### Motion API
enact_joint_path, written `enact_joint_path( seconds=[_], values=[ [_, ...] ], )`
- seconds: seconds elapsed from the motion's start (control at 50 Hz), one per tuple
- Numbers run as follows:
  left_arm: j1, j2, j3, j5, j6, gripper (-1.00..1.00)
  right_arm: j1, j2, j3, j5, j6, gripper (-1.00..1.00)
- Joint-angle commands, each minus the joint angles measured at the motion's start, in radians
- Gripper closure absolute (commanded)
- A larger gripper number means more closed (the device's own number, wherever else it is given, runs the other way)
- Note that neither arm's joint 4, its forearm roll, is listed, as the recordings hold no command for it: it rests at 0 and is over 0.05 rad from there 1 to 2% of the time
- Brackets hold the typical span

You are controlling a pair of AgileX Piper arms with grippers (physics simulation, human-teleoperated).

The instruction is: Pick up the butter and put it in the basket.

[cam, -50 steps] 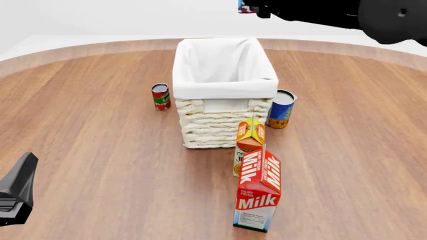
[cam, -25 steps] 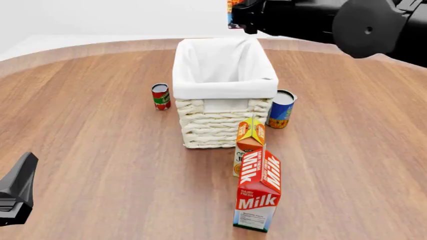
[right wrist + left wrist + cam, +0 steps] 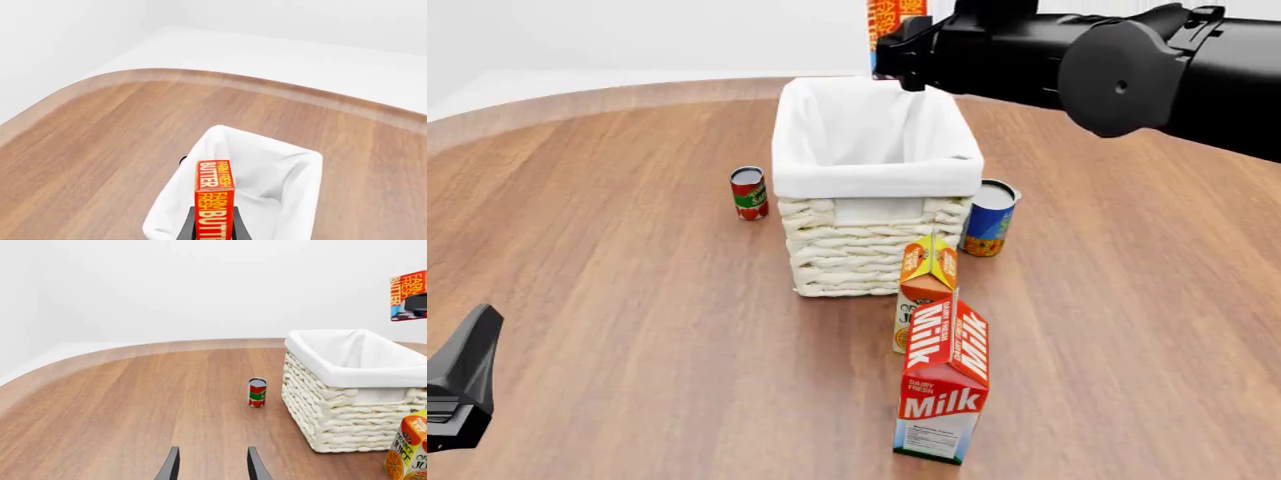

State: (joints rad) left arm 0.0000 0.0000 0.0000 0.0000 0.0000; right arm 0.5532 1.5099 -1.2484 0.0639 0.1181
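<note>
The right gripper (image 3: 890, 45) pinches the butter (image 3: 894, 25) at the top middle, above the basket (image 3: 874, 175). The left gripper (image 3: 212, 466) (bottom left) is spread open.

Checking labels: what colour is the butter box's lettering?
Yellow and white on red-orange, clearest in the right wrist view on the butter.

My way down into the basket (image 3: 877, 160) lies open; cartons (image 3: 941, 385) and two cans (image 3: 989, 218) crowd only its outside walls.
</note>
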Motion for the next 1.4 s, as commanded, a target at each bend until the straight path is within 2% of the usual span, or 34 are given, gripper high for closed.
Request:
enact_joint_path(
  seconds=[0.02,0.72,1.4],
  values=[
    [0.0,0.0,0.0,0.0,0.0,-1.0,0.004,0.01,-0.013,-0.019,0.015,1.0],
    [0.0,0.0,0.0,0.0,0.0,-1.0,0.003,0.119,-0.008,-0.091,0.029,1.0],
    [0.0,0.0,0.0,0.0,0.0,-1.0,-0.003,0.155,-0.023,-0.106,0.025,1.0]
  ],
)
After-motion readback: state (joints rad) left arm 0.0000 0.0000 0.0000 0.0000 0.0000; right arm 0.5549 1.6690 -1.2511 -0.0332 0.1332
